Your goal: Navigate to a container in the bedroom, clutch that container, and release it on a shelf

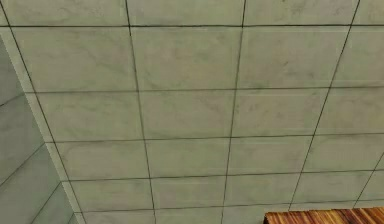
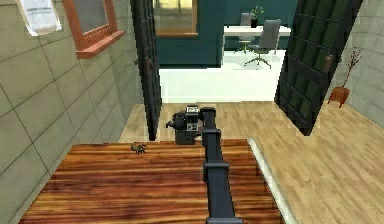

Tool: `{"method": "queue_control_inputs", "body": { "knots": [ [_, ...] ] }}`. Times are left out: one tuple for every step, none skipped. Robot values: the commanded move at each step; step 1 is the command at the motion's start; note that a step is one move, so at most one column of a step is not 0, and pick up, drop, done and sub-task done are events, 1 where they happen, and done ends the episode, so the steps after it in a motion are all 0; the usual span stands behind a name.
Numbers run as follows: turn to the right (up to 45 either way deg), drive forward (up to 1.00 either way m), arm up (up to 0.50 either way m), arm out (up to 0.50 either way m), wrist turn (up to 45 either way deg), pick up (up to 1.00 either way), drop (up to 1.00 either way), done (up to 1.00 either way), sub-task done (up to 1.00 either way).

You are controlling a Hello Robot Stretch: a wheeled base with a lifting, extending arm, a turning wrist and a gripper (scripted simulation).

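Observation:
In the arm side view my arm point(image 2: 216, 165) reaches out over a wooden tabletop point(image 2: 100, 185). The gripper point(image 2: 180, 128) hangs past the table's far edge, near the foot of a dark door; its far end is too dark to make out, so I cannot tell whether it holds anything. A small dark object point(image 2: 138, 148) lies on the tabletop near the far edge, left of the gripper and apart from it. It is too small to name.
A tiled wall point(image 1: 190, 100) stands close ahead, with a wooden corner point(image 1: 320, 214) at the forward view's bottom right. Beyond the table, an open doorway between dark doors point(image 2: 148, 70) point(image 2: 318, 60) leads to a teal room with a white desk point(image 2: 250, 32) and chairs. A potted plant point(image 2: 343, 92) stands far right.

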Motion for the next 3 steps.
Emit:
{"method": "queue_control_inputs", "body": {
  "knots": [
    [0.0, 0.00, -0.32, 0.00, 0.0, 0.00, 0.00, 0.00, 0.00],
    [0.0, 0.00, 0.00, 0.00, 0.0, 0.00, 1.00, 0.00, 0.00],
    [0.0, 0.00, 0.10, 0.00, 0.0, 0.00, 0.00, 0.00, 0.00]
  ]
}}
